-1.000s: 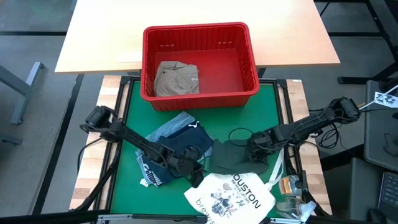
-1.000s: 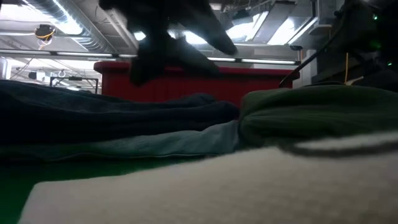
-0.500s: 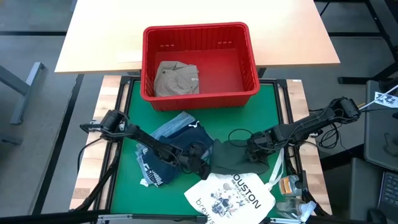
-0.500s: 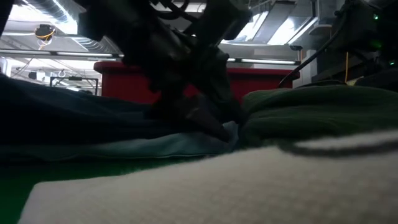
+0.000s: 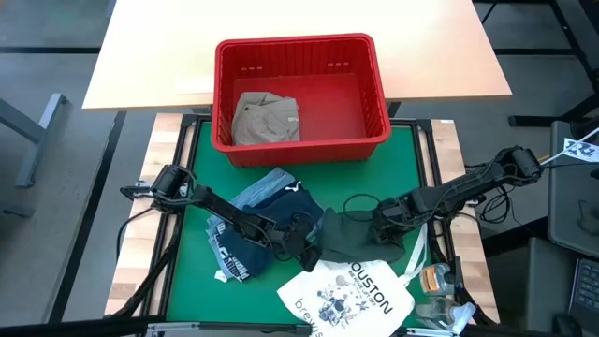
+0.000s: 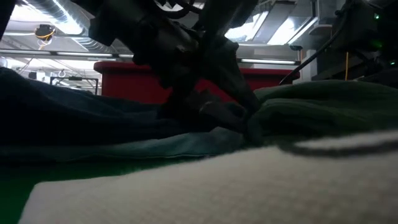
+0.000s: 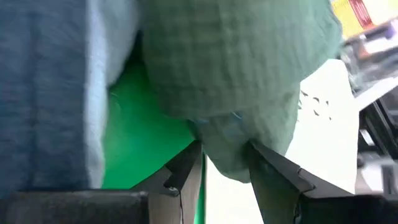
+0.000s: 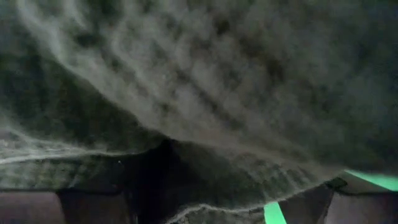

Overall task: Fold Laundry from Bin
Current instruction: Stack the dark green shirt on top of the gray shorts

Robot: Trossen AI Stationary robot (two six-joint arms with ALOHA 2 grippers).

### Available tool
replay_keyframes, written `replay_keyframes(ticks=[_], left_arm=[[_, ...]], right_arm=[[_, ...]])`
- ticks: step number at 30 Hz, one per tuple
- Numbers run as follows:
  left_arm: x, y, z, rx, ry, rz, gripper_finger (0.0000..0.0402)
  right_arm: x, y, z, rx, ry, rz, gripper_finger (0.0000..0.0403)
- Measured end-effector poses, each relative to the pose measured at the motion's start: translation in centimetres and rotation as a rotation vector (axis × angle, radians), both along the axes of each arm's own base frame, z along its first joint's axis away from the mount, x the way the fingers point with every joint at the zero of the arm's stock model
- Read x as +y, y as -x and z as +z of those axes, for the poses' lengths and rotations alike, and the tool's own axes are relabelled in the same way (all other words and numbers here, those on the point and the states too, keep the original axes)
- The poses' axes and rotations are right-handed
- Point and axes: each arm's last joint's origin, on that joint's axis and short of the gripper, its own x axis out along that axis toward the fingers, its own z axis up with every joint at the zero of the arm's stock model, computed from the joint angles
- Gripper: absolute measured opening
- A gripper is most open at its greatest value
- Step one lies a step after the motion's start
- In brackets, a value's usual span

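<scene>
1. Your left gripper [image 5: 304, 241] lies low over the green mat [image 5: 197, 178], at the near edge of the dark green garment [image 5: 351, 236]; in the left wrist view its two fingers [image 7: 183, 171] stand partly apart with a fold of that green fabric [image 7: 230, 93] bunched between them, but you do not yet have the cloth's edge gripped.
2. Your right gripper [image 5: 386, 227] rests on the far side of the same dark green garment; its jaws stand partly open, and the right wrist view is filled with the knitted green cloth [image 8: 205, 81] pressed close against the camera; you cannot tell from it whether the fabric is actually gripped.
3. The navy garment [image 5: 245, 245] and the light blue denim garment [image 5: 262, 190] lie heaped together on the mat, just to the left of the green one and touching it; your left arm crosses above them.
4. The khaki-tan garment [image 5: 266, 119] sits crumpled in the left half of the red bin [image 5: 301, 47]; the bin stands at the far edge of the mat, partly on the wooden table [image 5: 150, 56].
5. The white tote bag [image 5: 344, 298] lies at the near edge of the mat, touching the green garment; in the low view its pale cloth [image 6: 205, 186] fills the foreground, with the green garment [image 6: 323, 118] heaped behind it.
</scene>
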Motion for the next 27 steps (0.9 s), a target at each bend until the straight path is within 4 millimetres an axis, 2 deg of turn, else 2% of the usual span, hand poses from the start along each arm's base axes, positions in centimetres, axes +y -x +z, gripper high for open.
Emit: replay_keyframes(ticks=[7, 14, 18, 27], left_arm=[[-0.1, 0.0, 0.0, 0.012, 0.024, -0.053, 0.0125], [0.4, 0.1, 1.8, -0.017, 0.088, -0.104, 0.0125], [1.0, 0.0, 2.9, -0.049, 0.088, -0.086, 0.0125], [2.1, 0.1, 2.4, -0.006, 0.006, 0.021, 0.0125]], right_arm=[[0.0, 0.0, 0.0, 0.001, 0.001, 0.000, 0.0264], [0.0, 0.0, 0.0, 0.001, 0.001, 0.000, 0.0264], [0.0, 0.0, 0.0, 0.001, 0.001, 0.001, 0.0264], [0.0, 0.0, 0.0, 0.001, 0.002, 0.001, 0.0264]])
